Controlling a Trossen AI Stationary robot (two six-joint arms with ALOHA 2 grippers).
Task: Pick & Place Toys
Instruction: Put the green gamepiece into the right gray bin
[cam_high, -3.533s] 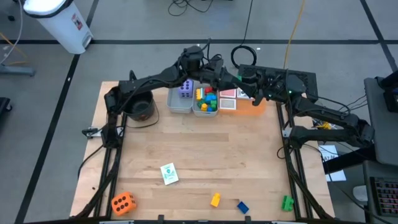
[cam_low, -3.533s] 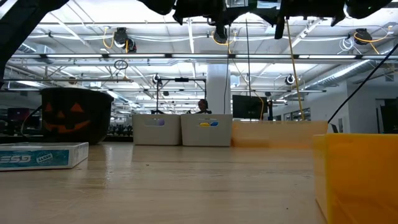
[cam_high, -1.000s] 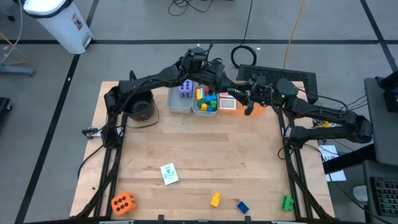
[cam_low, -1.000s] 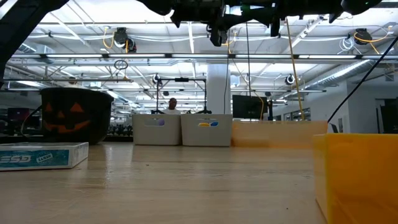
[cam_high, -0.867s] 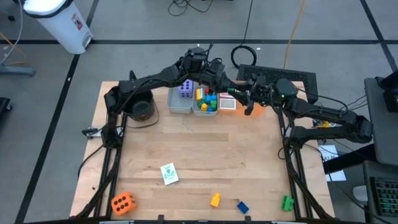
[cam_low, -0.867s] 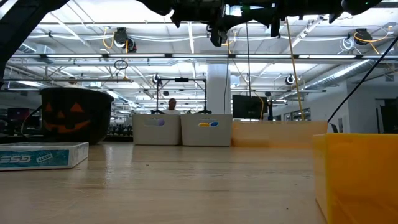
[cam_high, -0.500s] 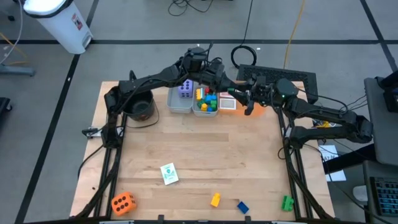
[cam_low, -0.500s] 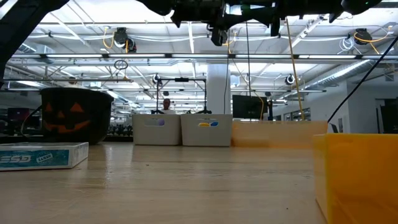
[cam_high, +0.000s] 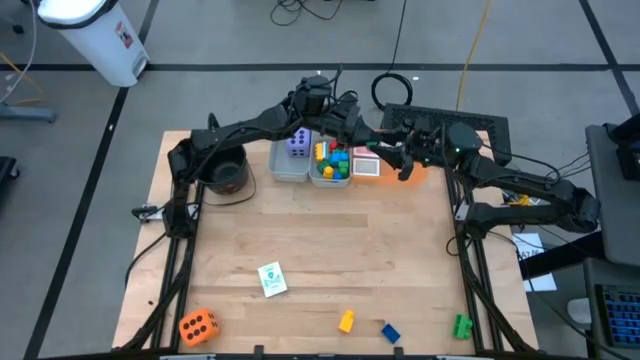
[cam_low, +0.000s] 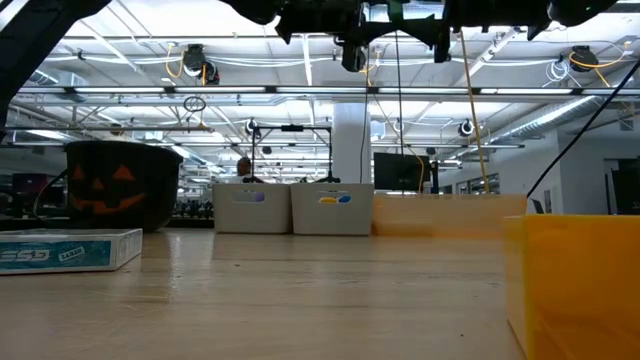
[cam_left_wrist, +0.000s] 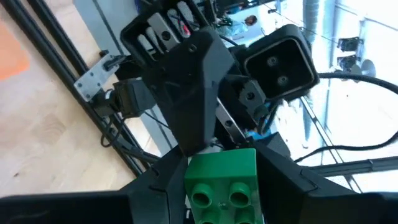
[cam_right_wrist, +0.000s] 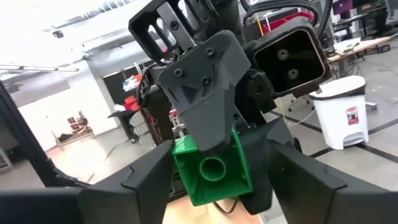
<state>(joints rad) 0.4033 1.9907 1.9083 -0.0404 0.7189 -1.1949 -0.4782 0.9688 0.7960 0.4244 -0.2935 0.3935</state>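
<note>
Over the desk's far edge, left hand clamps the green brick; right hand meets it, grip cannot be told. Best: hold steady, then drop into the brick bin.

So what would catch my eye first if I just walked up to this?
Both grippers meet in mid-air above the bins at the far edge, with a green brick between them: the left gripper grips it. On the near edge lie a bright orange die and small loose bricks.

A green brick sits between dark fingers — another gripper clamps it.
</note>
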